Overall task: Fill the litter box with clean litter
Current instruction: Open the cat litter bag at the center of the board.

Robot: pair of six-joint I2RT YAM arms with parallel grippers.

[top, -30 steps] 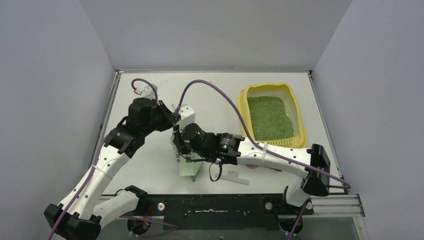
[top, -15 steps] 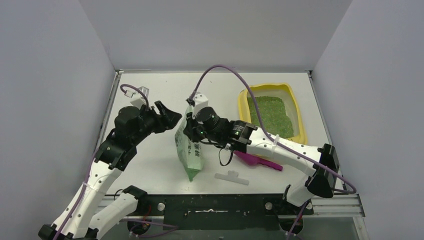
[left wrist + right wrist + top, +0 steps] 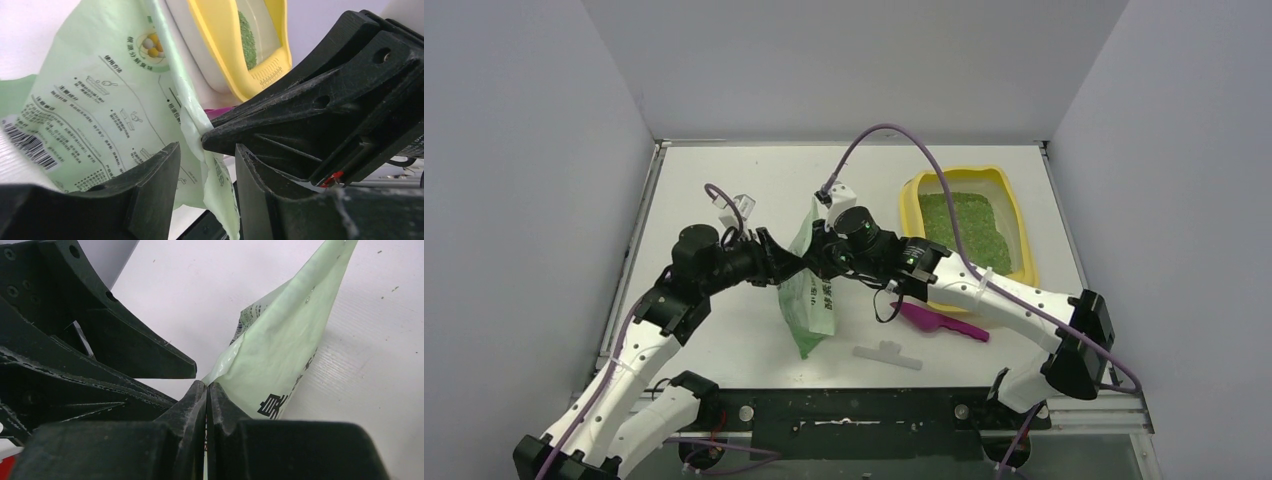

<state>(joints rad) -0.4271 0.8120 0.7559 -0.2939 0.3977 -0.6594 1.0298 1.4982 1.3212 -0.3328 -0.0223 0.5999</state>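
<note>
Counter [image 3: 724,330], near edge: one small white plastic piece [image 3: 887,355] lies flat, nothing touching it. Just beyond it, one magenta scoop [image 3: 944,323], its handle end in clear view beside the right arm.

Centre: one green bag [image 3: 809,305], printed, held up tall between the two arms.
- Right claw [image 3: 206,387] is pinched together on the bag's upper edge.
- Left claw [image 3: 206,150] is part-way apart, its fingers straddling that same edge beside the right claw's tips. It clamps nothing.

Far right: one litter box [image 3: 1016,200], yellow, flat on the counter and apart from the bag. The right arm crosses its near corner. Clean litter [image 3: 964,230] covers its floor.
</note>
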